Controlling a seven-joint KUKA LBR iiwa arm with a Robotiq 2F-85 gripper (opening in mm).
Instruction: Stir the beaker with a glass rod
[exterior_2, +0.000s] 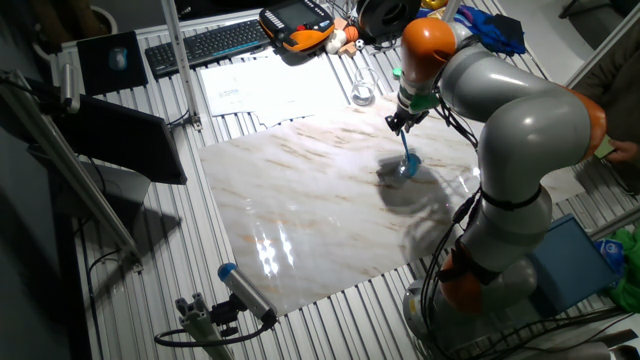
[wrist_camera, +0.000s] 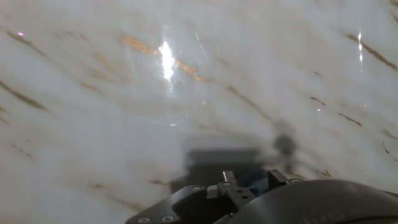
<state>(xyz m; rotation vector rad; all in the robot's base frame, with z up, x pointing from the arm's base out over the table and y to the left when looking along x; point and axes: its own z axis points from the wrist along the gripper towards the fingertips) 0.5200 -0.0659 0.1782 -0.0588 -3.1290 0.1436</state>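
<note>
The fingertips of the gripper (exterior_2: 403, 122) are small and dark in the fixed view but can be made out, and in the hand view they are cut off at the lower frame edge. The glass rod (exterior_2: 407, 148) is seen hanging down from the gripper, so it is judged to be clamped on the rod's upper end. The rod's lower end is seen reaching into the beaker (exterior_2: 409, 167), which is placed on the marble slab (exterior_2: 300, 200) near its right side. The beaker's rim is blurred and cannot be traced. A glass vessel (exterior_2: 361, 92) is noted beyond the slab, well apart from the beaker. A grey cylinder with a blue cap (exterior_2: 245, 290) is found at the slab's near edge. A keyboard (exterior_2: 210, 42) is noted at the rear. No writing can be read.
</note>
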